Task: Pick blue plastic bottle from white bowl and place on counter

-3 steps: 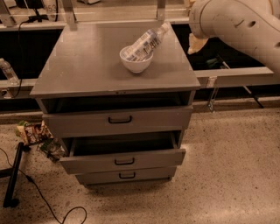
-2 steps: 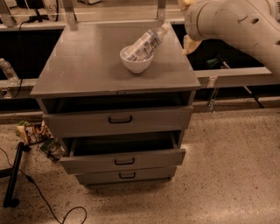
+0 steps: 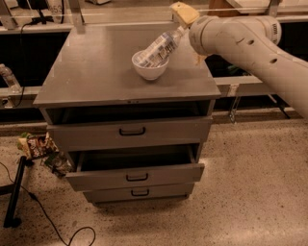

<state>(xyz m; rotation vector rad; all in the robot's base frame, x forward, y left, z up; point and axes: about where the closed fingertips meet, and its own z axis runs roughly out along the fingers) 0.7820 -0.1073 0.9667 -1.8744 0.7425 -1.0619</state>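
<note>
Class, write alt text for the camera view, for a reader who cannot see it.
A blue plastic bottle leans in a white bowl on the grey counter, cap toward the robot's gripper, which is at the counter's far right corner beside the cap. Below, the middle drawer is partly open.

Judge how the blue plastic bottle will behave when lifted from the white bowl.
The blue plastic bottle leans tilted out of the white bowl, so it may tip or roll. Clear plastic, probably light. The gripper hovers by its cap end.
</note>
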